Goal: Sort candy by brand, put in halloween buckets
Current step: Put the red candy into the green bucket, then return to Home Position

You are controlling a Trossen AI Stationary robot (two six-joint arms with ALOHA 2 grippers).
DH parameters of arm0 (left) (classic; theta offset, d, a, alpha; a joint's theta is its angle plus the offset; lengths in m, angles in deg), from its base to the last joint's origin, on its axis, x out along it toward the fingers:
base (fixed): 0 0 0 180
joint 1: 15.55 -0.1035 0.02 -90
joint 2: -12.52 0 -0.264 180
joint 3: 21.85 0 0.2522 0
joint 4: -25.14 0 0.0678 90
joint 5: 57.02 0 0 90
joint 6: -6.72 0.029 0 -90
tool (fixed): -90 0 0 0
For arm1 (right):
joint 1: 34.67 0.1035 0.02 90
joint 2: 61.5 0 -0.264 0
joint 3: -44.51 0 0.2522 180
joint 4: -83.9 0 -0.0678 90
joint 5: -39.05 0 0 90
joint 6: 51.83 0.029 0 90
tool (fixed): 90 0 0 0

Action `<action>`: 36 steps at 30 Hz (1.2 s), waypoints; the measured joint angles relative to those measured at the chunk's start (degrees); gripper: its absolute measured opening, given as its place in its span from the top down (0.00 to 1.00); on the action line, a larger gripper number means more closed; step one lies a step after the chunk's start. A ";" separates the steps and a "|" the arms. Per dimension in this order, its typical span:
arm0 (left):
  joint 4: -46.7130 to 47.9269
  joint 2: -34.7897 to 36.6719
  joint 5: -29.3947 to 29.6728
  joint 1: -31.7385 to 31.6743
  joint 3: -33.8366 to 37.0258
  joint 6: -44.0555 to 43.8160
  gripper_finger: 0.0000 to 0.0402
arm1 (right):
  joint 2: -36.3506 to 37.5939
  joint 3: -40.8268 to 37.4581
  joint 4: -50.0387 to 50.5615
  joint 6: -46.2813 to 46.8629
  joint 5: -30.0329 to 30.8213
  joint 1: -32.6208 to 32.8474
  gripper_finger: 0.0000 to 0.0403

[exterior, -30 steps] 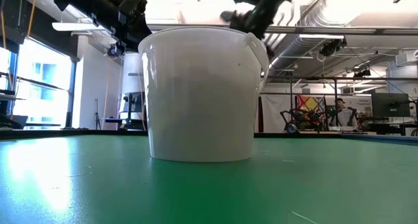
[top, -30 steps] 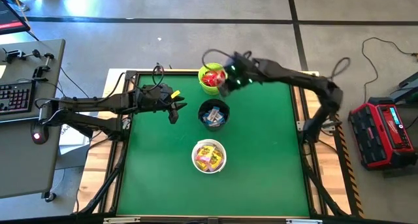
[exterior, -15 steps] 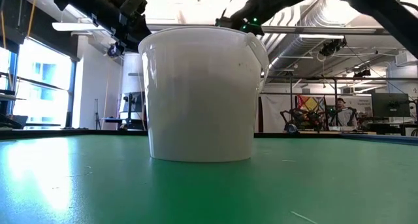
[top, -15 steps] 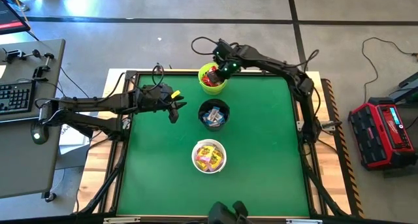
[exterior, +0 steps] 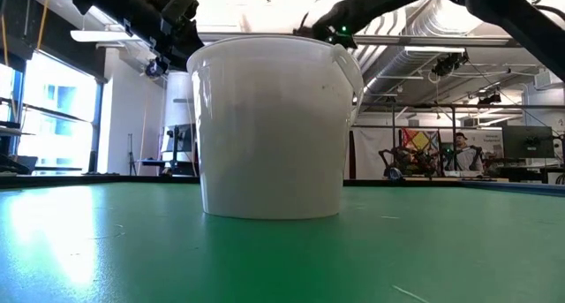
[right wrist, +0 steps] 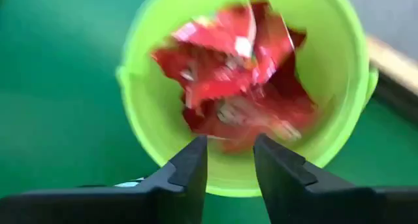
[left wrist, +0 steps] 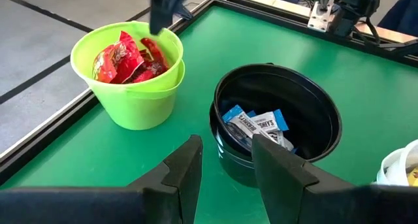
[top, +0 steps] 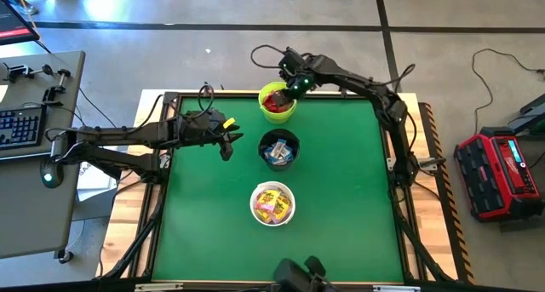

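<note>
Three buckets stand in a row down the table's middle. The lime green bucket (top: 277, 102) (left wrist: 127, 70) (right wrist: 241, 87) at the far edge holds red candy (right wrist: 238, 80). The black bucket (top: 278, 147) (left wrist: 277, 123) holds blue-and-white candy (left wrist: 255, 124). The white bucket (top: 272, 203) (exterior: 269, 126) holds yellow candy (top: 272, 204). My right gripper (right wrist: 228, 162) (top: 289, 84) hangs open and empty over the candy in the green bucket. My left gripper (left wrist: 225, 165) (top: 226, 140) is open and empty, left of the black bucket, pointing at it.
Bare green table (top: 341, 198) lies to the right and left of the bucket row. A raised dark frame (top: 387, 168) borders the table. A dark object (top: 294, 275) shows at the near edge. The white bucket fills the middle of the low view.
My right gripper has drawn back from above the green bucket's right side toward the table's far edge, and its arm has swung left, in over the table. It is still moving. My left arm has kept still.
</note>
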 joint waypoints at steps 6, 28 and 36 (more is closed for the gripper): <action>-0.06 0.22 0.09 -0.33 0.00 0.02 0.73 | 0.32 2.50 -3.31 -8.08 0.88 1.02 0.79; -7.97 4.32 -5.08 -0.52 0.63 -0.46 1.00 | 2.78 -9.24 -19.73 -17.48 4.09 6.47 1.00; -7.90 11.29 -5.16 -1.27 0.61 1.11 1.00 | 6.09 -9.15 -25.47 -20.99 4.87 11.42 1.00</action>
